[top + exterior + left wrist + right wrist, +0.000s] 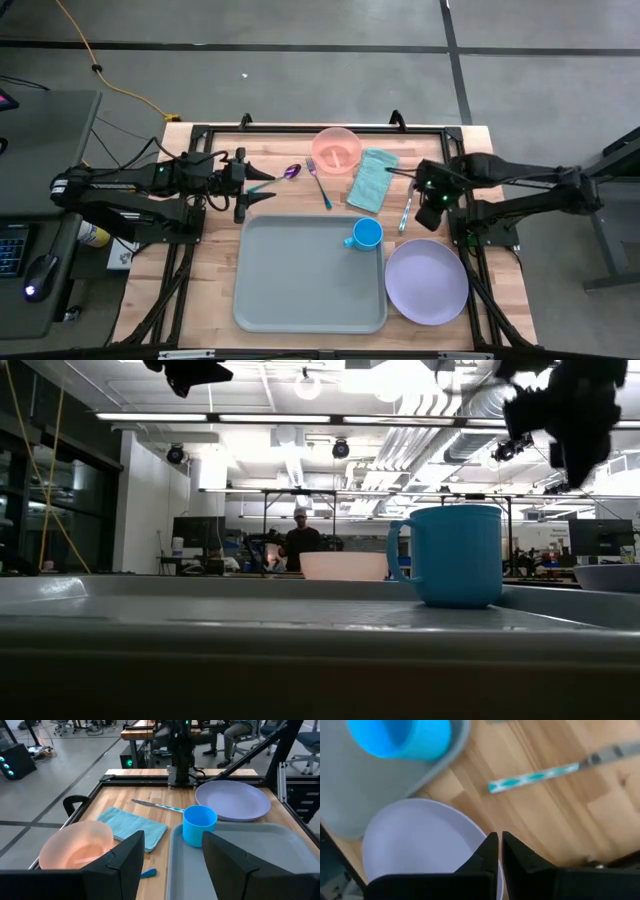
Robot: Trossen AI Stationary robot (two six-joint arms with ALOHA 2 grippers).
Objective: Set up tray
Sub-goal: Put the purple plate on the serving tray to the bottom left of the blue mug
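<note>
The pale grey-green tray lies on the wooden table, with a blue cup standing upright in its far right corner. My left gripper hangs open off the tray's far left corner and points level across the table. Nothing is between its fingers. My right gripper is shut and points steeply down between the lavender plate and a teal-handled knife. In the right wrist view the right gripper hangs over the plate's rim, and I see no touch.
Beyond the tray's far edge lie a pink bowl, a folded teal napkin, a blue-handled fork and a purple spoon. The lavender plate lies right of the tray. A black frame borders the table.
</note>
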